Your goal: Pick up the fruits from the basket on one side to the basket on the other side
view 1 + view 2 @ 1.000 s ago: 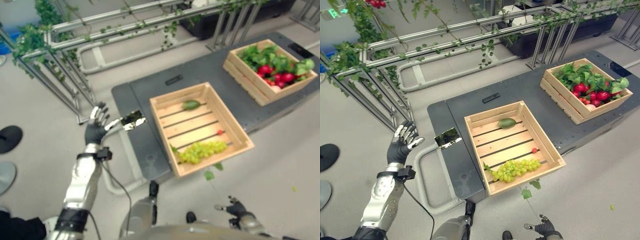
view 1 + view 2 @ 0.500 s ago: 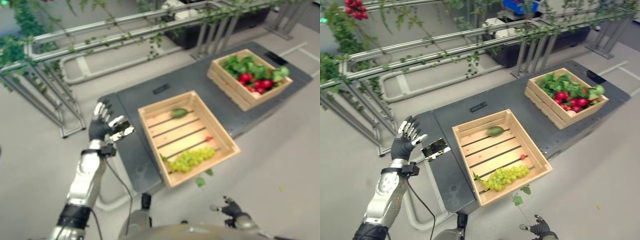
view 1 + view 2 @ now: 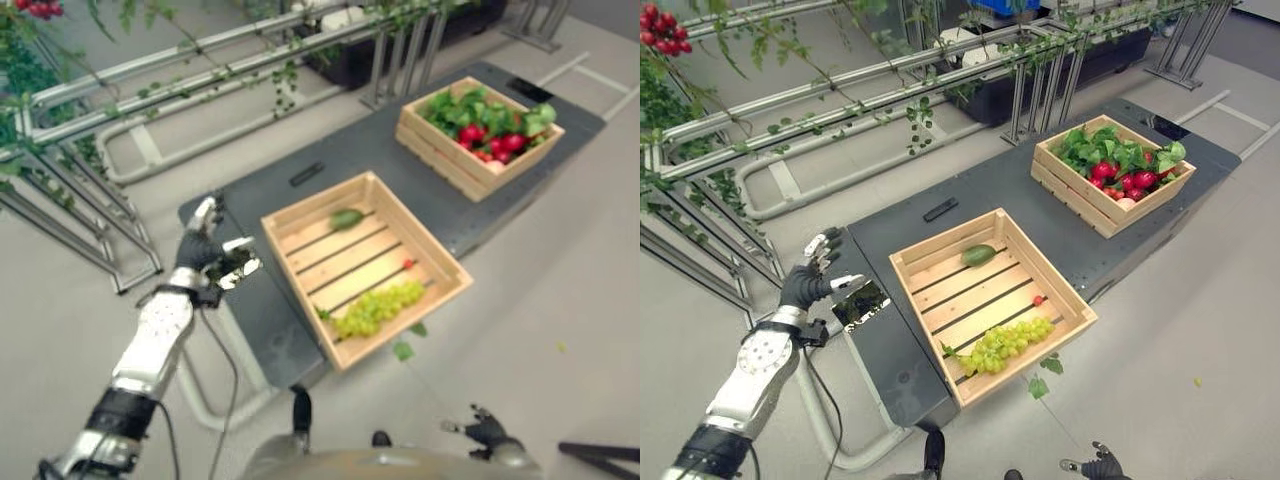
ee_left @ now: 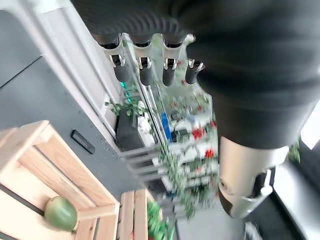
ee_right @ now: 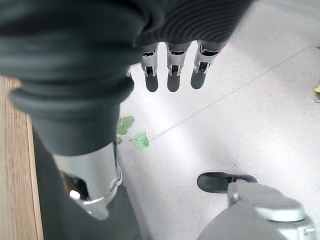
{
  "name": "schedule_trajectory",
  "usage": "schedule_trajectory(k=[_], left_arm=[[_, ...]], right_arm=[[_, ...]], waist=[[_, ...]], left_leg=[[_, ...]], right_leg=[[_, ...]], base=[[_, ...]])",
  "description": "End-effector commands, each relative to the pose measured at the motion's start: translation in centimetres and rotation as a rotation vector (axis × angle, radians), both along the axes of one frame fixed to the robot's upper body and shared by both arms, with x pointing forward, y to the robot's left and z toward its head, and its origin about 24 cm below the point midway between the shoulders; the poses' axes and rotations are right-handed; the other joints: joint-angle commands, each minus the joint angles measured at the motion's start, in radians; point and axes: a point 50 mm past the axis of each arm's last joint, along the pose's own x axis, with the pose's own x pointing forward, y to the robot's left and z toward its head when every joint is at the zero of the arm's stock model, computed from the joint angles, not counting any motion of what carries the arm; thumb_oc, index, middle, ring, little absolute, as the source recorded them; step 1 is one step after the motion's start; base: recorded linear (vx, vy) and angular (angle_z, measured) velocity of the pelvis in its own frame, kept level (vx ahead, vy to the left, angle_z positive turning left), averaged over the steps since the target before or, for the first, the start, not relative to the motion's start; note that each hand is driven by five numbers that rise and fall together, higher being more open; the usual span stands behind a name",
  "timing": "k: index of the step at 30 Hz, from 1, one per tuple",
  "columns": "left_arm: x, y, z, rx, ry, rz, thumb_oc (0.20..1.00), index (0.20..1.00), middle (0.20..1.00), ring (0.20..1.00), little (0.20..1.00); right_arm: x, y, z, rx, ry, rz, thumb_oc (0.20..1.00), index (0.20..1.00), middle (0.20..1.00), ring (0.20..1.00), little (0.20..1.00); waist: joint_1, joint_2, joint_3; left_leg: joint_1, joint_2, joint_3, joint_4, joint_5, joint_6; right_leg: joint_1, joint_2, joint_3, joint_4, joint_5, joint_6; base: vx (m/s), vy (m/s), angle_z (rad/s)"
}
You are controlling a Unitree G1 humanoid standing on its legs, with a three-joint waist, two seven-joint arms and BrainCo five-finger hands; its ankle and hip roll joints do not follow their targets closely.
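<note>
Left eye view: you are looking down on a dark worktop [image 3: 300, 205] carrying two wooden crates. The near crate [image 3: 362, 266] is holding a bunch of green grapes [image 3: 378, 307] at its front, a small red fruit [image 3: 408, 264] by its right wall and a green oval fruit [image 3: 346, 218] toward the back. The far crate [image 3: 478, 134] is sitting well apart at the right rear, holding leafy greens [image 3: 460, 104] and red fruits [image 3: 500, 142]. Your left hand [image 3: 203, 248] is hovering beside the worktop's left end, fingers extended upward and holding nothing. Your right hand [image 3: 488, 432] is hanging low over the floor [image 3: 560, 280] at the bottom edge.

Right eye view: you are seeing the same layout; a small black bar [image 3: 940, 209] is lying on the worktop behind the near crate, and a metal rail frame [image 3: 840, 85] draped with vines is running along the back. A green leaf [image 3: 1038, 386] is lying on the floor just beside the near crate's front corner.

Left wrist view: your left hand's fingers [image 4: 146, 70] are pointing out straight with the thumb apart, gripping nothing; past them the green oval fruit is resting in the near crate.

Right wrist view: your right hand's fingers [image 5: 173, 75] are hanging relaxed and empty above the floor, with the leaf lying below them
</note>
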Motion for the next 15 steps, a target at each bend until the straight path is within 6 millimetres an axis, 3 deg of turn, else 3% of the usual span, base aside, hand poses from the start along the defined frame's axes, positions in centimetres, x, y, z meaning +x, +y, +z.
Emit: schedule_trajectory(k=[1,9,13,15], left_arm=[[1.2,-1.0,3.7,0.061,-0.159,-0.063,1.0,1.0,1.0,1.0,1.0],[1.6,-0.9,4.9,0.137,-0.196,-0.065,1.0,1.0,1.0,1.0,1.0],[3.1,-1.6,7.2,0.268,-0.248,-0.108,1.0,1.0,1.0,1.0,1.0],[3.5,-2.0,8.2,0.312,-0.27,-0.134,1.0,1.0,1.0,1.0,1.0]], right_arm=[[0.1,-2.2,0.8,-0.035,-0.015,-0.036,1.0,1.0,1.0,1.0,1.0],[0.4,-3.1,1.2,-0.058,-0.023,-0.027,1.0,1.0,1.0,1.0,1.0],[1.0,-4.0,1.8,-0.092,-0.036,-0.013,1.0,1.0,1.0,1.0,1.0],[1.1,-4.5,2.0,-0.105,-0.043,-0.019,1.0,1.0,1.0,1.0,1.0]], waist=[[-0.015,0.042,-0.012],[-0.027,0.078,0.011],[-0.036,0.087,0.05],[-0.045,0.082,0.051]], left_leg=[[0.03,0.021,-0.026,0.017,-0.13,-0.051],[0.028,0.044,-0.045,0.017,-0.107,-0.076],[-0.058,0.056,-0.055,0.023,-0.042,-0.103],[-0.053,0.035,-0.028,0.054,-0.074,-0.092]], right_leg=[[-0.13,0.015,-0.005,0.007,0.024,0.044],[-0.112,0.04,-0.025,0.007,0.003,0.021],[-0.136,0.045,-0.062,0.007,-0.002,0.013],[-0.158,0.027,-0.083,0.007,0.015,0.018]], base=[[-0.02,-0.066,-0.03],[-0.05,-0.086,0.04],[-0.2,-0.086,0.28],[-0.15,-0.011,0.44]])
